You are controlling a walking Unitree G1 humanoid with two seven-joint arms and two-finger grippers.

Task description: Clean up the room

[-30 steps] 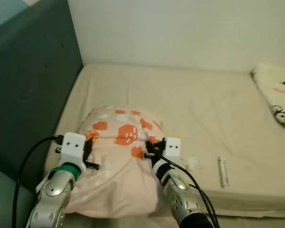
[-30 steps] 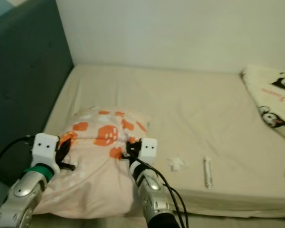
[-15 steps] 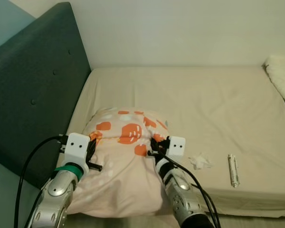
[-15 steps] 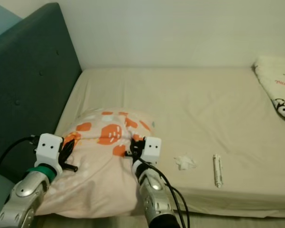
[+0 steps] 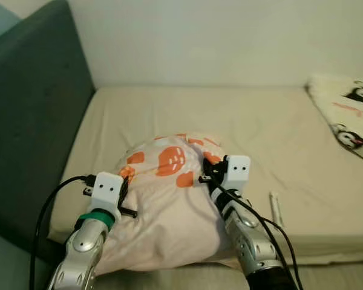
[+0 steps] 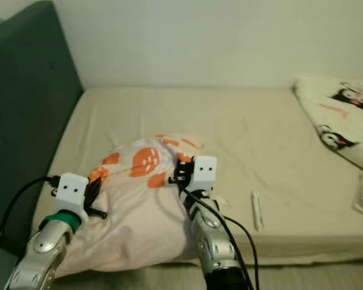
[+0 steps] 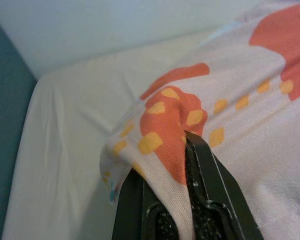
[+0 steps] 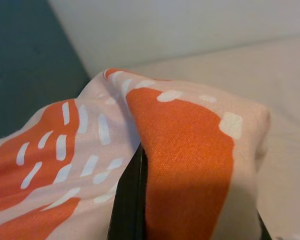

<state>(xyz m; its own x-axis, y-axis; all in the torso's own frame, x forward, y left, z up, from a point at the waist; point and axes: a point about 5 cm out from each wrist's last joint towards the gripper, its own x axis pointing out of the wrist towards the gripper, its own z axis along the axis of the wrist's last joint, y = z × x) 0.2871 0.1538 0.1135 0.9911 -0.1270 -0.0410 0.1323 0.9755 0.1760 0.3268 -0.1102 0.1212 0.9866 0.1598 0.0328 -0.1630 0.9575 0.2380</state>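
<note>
Two corners of the pillow [image 5: 169, 199] are pinched, one in my left gripper [image 5: 122, 188], one in my right gripper [image 5: 207, 172], fingers clamped on fabric. Compared with a moment ago, the pillow sits higher above the bed [image 5: 260, 133], right corner raised most.

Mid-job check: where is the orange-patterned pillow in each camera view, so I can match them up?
Left eye view: the pillow lies low and centre, between the left gripper and right gripper.
Right eye view: pillow low, left of centre.
Left wrist view: its fabric is pinched in the jaws.
Right wrist view: an orange corner up close.
Shared landmark: the dark headboard.
</note>
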